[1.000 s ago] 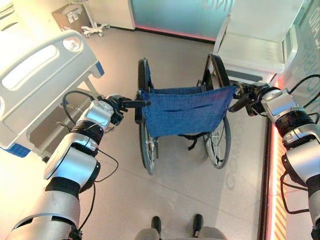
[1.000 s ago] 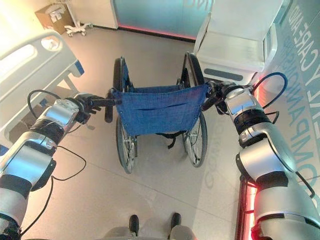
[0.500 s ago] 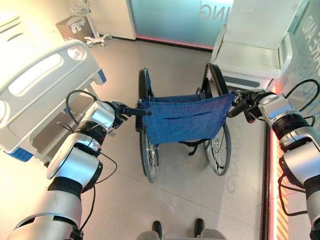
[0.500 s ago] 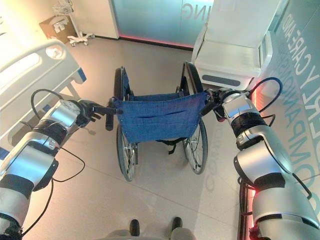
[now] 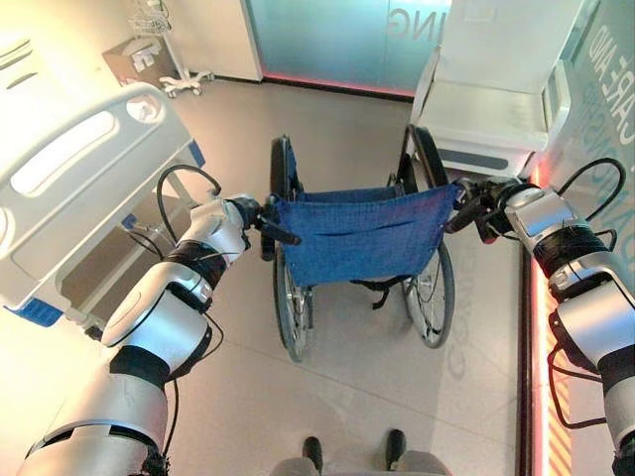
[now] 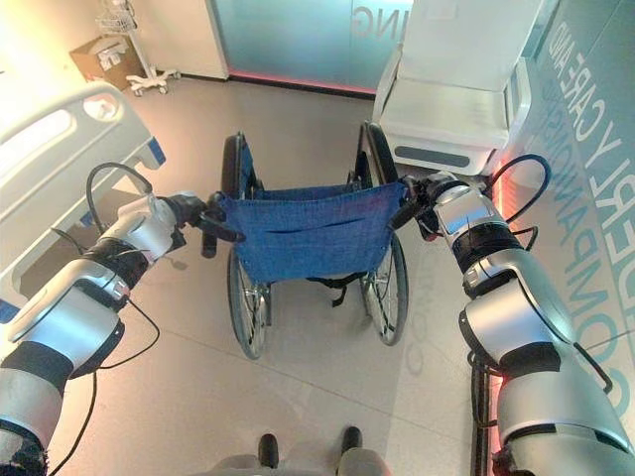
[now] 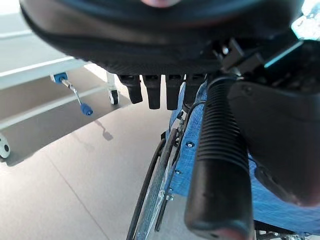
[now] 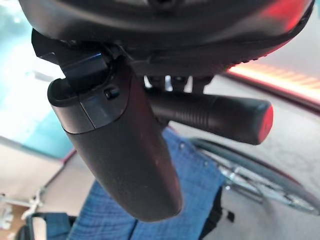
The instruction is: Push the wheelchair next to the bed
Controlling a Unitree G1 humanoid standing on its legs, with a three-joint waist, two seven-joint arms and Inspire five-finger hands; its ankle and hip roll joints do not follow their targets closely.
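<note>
Two hands (image 5: 246, 212) (image 5: 484, 201) at one wheelchair (image 5: 357, 238); one bed (image 5: 69, 188) left.

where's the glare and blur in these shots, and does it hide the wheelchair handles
Left eye view: warm glare washes out the bed; a red floor strip glows at right. Left wrist view: left hand blurred, its push handle sharp. Right wrist view: right hand and its handle readable, background soft.

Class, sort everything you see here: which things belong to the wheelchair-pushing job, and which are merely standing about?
Job: blue-backed wheelchair; white hospital bed; left hand and right hand on its black handles.
Standing about: white reclining chair; cardboard box; white wheeled stand.
</note>
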